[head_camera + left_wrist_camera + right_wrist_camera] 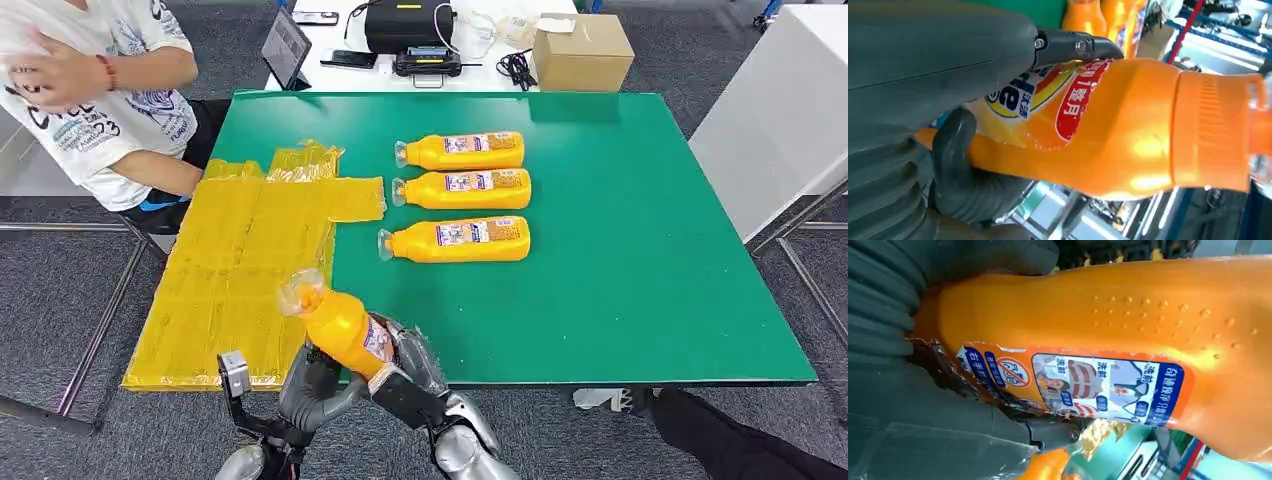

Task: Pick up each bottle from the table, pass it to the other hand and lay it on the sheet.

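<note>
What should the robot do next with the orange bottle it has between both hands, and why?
Probably the right hand should let go, so the left hand can carry the held bottle over to the yellow sheet. Both hands grip it now, near the table's front edge, and three bottles wait on the green table.

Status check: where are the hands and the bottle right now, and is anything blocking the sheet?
Both hands, left hand and right hand, grip one orange bottle at the table's near edge. Three bottles lie on the green table. Yellow sheet bare, nothing blocking.
</note>
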Available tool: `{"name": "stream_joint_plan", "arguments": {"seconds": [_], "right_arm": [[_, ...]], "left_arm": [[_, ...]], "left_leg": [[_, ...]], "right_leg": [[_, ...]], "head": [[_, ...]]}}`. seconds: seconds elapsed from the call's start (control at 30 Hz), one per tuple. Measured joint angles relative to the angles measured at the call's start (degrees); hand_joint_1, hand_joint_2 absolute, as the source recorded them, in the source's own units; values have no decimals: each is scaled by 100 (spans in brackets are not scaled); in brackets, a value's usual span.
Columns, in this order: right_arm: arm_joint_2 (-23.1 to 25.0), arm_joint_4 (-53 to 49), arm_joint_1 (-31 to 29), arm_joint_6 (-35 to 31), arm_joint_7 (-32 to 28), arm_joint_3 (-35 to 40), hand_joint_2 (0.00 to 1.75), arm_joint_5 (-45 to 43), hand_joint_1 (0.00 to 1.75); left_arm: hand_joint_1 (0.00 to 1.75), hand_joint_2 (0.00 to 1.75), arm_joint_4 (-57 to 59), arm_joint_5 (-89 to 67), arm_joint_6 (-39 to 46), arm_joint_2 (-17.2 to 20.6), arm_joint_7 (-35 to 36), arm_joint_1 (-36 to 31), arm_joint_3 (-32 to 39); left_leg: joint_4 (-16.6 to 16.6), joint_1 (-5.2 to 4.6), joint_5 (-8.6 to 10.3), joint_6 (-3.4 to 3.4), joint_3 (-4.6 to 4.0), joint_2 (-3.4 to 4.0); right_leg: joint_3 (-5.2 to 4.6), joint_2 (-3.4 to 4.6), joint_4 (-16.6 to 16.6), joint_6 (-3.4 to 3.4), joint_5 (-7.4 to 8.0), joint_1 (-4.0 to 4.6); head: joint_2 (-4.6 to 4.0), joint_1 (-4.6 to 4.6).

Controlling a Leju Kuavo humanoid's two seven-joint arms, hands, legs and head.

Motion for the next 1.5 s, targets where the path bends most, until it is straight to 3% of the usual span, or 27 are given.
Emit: {"name": "stream_joint_plan", "arguments": {"seconds": [0.6, 0.87, 0.9, 0.93, 0.97, 1.17, 1.5], "right_arm": [[50, 306, -28, 273, -144, 378, 175, -42, 175], [-4, 262, -112, 302, -70, 540, 175, 118, 175], [-9, 264, -125, 297, -65, 557, 175, 136, 175], [-15, 264, -133, 286, -65, 572, 175, 164, 175], [-15, 264, -140, 282, -65, 590, 175, 181, 175], [-39, 262, -156, 232, -92, 645, 175, 271, 175], [-39, 214, -135, 201, -50, 701, 175, 352, 175]], "left_arm": [[0, 175, 81, -717, 395, 59, -151, -268, 33], [0, 175, 81, -322, 108, 63, -217, -294, 144], [26, 175, 81, -216, -7, 68, -181, -294, 164], [140, 175, 81, -121, -122, 79, -147, -294, 179], [175, 175, 81, -66, -197, 96, -127, -294, 190], [175, 175, 81, 247, -824, 201, 9, -277, 199], [175, 175, 81, 313, -920, 254, -31, -256, 199]], "left_leg": [[0, 2, 0, -1, 5, 28], [1, 2, 0, -2, 5, 42], [1, 2, 0, -2, 5, 43], [1, 2, -1, -3, 5, 43], [1, 2, -1, -3, 5, 44], [1, 2, -2, -3, 4, 48], [1, 2, -1, -3, 3, 47]], "right_leg": [[-8, 17, -1, -2, 3, 1], [-12, 28, 0, -2, 3, 1], [-13, 29, 0, -2, 3, 1], [-14, 29, 0, -2, 3, 1], [-14, 29, 0, -2, 3, 1], [-15, 32, 0, -2, 3, 1], [-15, 32, 0, -2, 3, 1]], "head": [[0, -9], [0, -7], [0, -7], [0, -9], [0, -7], [0, -11], [0, -9]]}}
